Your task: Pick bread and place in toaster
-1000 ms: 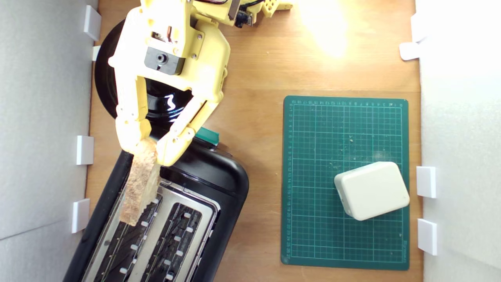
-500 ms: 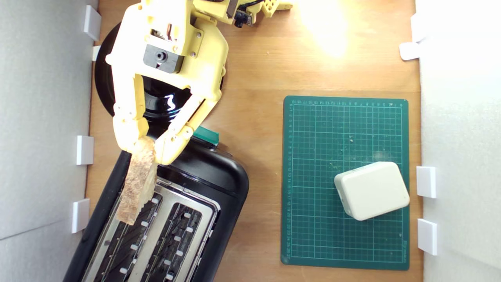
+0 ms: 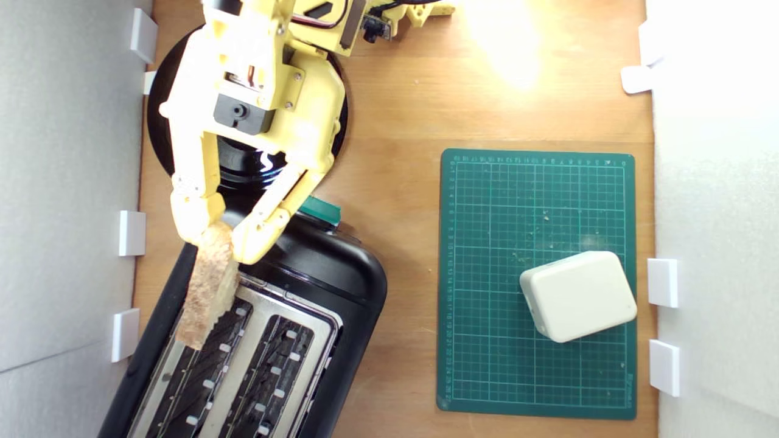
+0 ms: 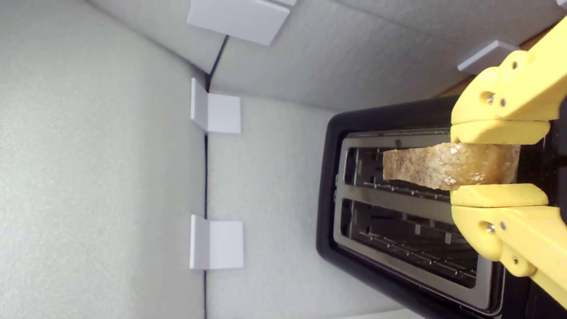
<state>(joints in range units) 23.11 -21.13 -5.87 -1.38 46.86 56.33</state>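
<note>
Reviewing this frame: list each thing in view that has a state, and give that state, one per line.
gripper: shut on the bread.
bread: held above the toaster, over the slot nearer the exterior view's left, not yet lowered in.
toaster: both slots empty.
green lever knob: position cannot be judged.
black plate: visible part bare, mostly hidden by the arm.
white rounded block: resting on the green cutting mat.

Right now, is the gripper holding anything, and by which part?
Yes. The gripper is shut on the bread, pinching its thicker end, with the rest of the slice extending over the toaster.
</note>
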